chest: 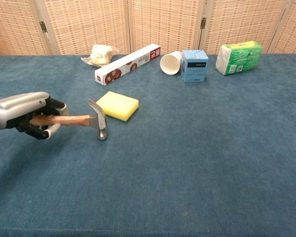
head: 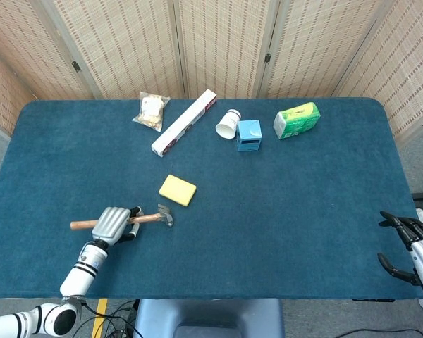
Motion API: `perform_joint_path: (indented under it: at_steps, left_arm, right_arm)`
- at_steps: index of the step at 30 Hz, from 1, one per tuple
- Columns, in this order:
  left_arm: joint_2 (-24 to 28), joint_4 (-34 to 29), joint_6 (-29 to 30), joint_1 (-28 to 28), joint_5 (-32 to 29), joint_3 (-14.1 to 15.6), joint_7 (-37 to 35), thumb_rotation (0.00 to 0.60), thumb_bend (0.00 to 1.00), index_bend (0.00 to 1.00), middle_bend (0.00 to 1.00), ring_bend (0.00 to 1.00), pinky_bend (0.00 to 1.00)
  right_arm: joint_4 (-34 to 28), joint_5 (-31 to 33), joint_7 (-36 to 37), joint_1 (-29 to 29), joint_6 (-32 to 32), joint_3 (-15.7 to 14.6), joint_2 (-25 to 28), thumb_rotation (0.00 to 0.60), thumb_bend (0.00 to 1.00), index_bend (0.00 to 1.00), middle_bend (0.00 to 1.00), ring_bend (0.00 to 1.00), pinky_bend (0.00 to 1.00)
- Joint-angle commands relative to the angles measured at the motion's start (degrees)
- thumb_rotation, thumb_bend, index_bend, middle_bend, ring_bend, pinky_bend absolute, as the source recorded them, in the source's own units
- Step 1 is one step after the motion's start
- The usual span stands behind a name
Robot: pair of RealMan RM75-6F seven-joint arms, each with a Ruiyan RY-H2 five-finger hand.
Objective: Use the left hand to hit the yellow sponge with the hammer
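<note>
My left hand [head: 113, 223] [chest: 23, 115] grips the wooden handle of the hammer [head: 142, 218] [chest: 77, 120] at the front left of the blue table. The hammer is lifted off the cloth, its metal head [chest: 99, 120] hanging just short of the yellow sponge [head: 178, 190] [chest: 117, 105], which lies flat a little behind and right of it. My right hand [head: 412, 246] shows at the lower right corner of the head view, over the table's edge, fingers spread and holding nothing.
Along the back stand a plastic bag of snacks [head: 151, 111], a long white box [head: 184, 122], a tipped paper cup [head: 228, 124], a blue carton [head: 249, 134] and a green packet [head: 297, 120]. Folding screens close off the far side.
</note>
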Motion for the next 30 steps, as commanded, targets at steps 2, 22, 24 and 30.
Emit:
perform_joint_path:
  at_steps: [2,22,24,30]
  left_arm:
    - [1.40,2.00,-0.28,-0.38,5.76,-0.94,-8.59,0.600,0.71,0.71,0.72,0.60,0.67]
    - [-4.31,21.92,-2.84,-9.09,14.69,-4.70,-27.86,0.600,0.72,0.75,0.77,0.70,0.88]
    - [-5.28,23.63,-3.65,-9.63,14.20,-4.69,-28.09,0.600,0.72,0.75,0.77,0.72,0.90]
    - [-8.43,29.18,-6.37,-10.91,12.73,-4.02,-27.66,0.600,0.72,0.76,0.79,0.78,0.92]
  right_arm:
    - [-0.41,-0.05,-0.42,0.12,-0.21,0.06,0.27,0.600,0.26,0.12,0.31,0.19,0.20]
    - [-2.92,1.25,-2.74,0.55,-2.06,0.37,1.15,0.600,0.26,0.12,0.32,0.19,0.20]
    - [-3.06,1.40,-2.89,0.51,-2.11,0.40,1.20,0.600,0.26,0.12,0.32,0.19,0.20]
    - [-3.30,1.66,-3.24,0.53,-2.47,0.44,1.19,0.600,0.26,0.12,0.32,0.19,0.20]
